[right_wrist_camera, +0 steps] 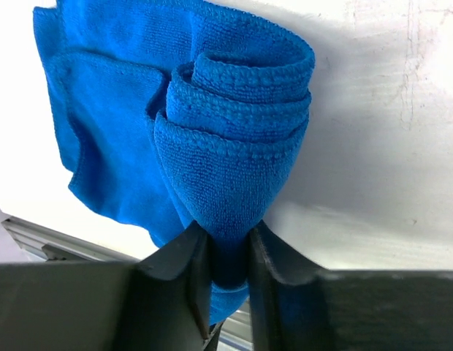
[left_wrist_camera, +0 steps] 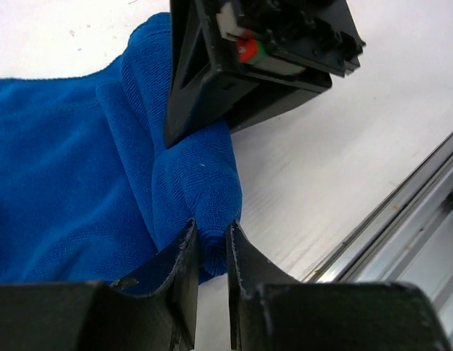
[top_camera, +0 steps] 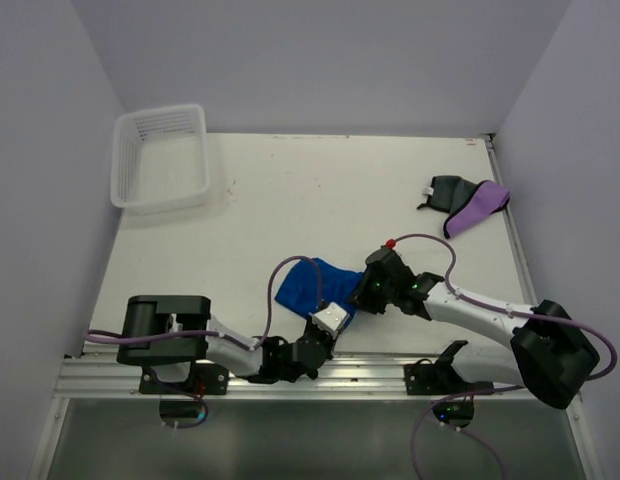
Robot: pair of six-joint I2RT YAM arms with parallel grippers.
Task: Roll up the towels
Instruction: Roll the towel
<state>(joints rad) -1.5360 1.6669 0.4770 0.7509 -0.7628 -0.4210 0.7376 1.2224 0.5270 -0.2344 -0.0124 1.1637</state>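
Observation:
The blue towel (top_camera: 305, 285) lies near the table's front edge, its right end wound into a loose roll (right_wrist_camera: 241, 95). My left gripper (top_camera: 335, 318) (left_wrist_camera: 210, 228) is shut on the near end of that roll (left_wrist_camera: 201, 190). From the right, my right gripper (top_camera: 362, 292) (right_wrist_camera: 228, 234) is letting go of the same rolled end, its jaws opening around the cloth. In the left wrist view the right gripper's black body (left_wrist_camera: 263, 58) sits just beyond my left fingers. The purple towel (top_camera: 478, 208) and the dark grey towel (top_camera: 445, 190) lie crumpled together at the far right.
A white mesh basket (top_camera: 162, 203) stands at the table's back left corner. A metal rail (top_camera: 290, 375) runs along the near edge, close to both grippers. Grey walls close in the left, back and right sides.

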